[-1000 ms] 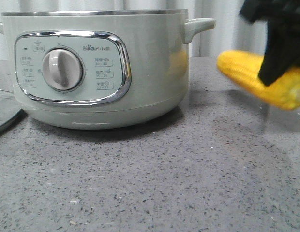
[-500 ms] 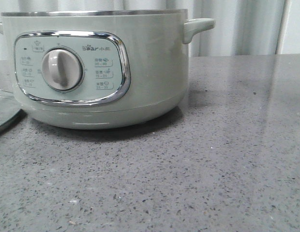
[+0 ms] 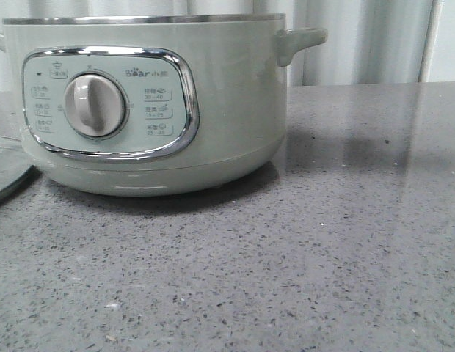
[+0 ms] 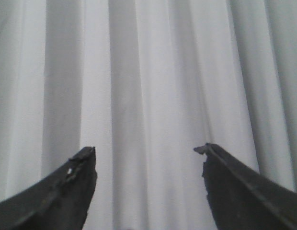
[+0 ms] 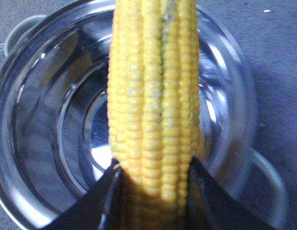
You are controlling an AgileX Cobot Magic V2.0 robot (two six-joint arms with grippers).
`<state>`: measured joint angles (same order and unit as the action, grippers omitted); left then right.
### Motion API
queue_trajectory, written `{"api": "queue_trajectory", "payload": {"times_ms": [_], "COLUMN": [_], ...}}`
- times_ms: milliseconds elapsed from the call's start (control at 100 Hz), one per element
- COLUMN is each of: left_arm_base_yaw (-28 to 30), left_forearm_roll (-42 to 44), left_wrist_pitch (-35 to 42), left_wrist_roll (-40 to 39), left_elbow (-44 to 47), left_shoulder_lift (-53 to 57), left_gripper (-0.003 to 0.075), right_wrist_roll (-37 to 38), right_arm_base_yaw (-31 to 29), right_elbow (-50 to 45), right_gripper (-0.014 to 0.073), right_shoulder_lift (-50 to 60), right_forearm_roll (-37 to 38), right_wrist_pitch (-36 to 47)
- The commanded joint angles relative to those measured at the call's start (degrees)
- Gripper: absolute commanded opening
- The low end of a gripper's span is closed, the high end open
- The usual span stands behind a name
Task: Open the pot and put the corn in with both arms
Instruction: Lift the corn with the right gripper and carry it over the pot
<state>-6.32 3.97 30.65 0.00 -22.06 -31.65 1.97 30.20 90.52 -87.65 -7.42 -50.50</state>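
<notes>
Above the open pot, the corn is gripped by the right end effector; its tip is cut off. The left end effector is spread empty before a curtain. The speckled grey bench carries the pot.

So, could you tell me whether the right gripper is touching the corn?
Touching. In the right wrist view the right gripper has its jaws pressed against both sides of the corn, above the open pot.

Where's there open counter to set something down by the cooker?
The grey counter is bare in front of the pot and to its right, below the side handle. It is tighter at the far left, where a glass lid's edge lies against the pot's base.
</notes>
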Motion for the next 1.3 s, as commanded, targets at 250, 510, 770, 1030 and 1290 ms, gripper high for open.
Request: {"api": "queue_trajectory", "payload": {"times_ms": [250, 510, 770, 1030, 1290], "left_arm_base_yaw": [-0.04, -0.04, -0.04, -0.04, -0.04], "left_forearm_roll": [-0.2, -0.2, -0.2, -0.2, 0.0], "left_wrist_pitch": [4.13, 3.89, 3.89, 3.89, 3.67], "left_wrist_roll": [-0.31, -0.31, -0.31, -0.31, -0.31], "left_elbow": [-2.07, -2.07, -2.07, -2.07, -2.07], "left_shoulder_lift": [-0.05, -0.05, -0.05, -0.05, -0.05], "left_gripper": [0.0419, 0.0419, 0.0419, 0.0419, 0.0419], "right_wrist_roll": [-1.58, -1.58, -1.58, -1.58, -1.97], "right_arm_base_yaw": [3.48, 3.48, 3.48, 3.48, 3.48], "right_elbow": [11.08, 11.18, 11.18, 11.18, 11.18], "right_gripper": [0.0174, 0.023, 0.0305, 0.0322, 0.0319], "right_shoulder_lift": [-7.35, -7.3, -7.3, -7.3, -7.06], "right_forearm_roll": [-0.52, -0.62, -0.62, -0.62, -0.11], "right_wrist_pitch": [0.55, -0.05, 0.07, 0.07, 0.07]}}
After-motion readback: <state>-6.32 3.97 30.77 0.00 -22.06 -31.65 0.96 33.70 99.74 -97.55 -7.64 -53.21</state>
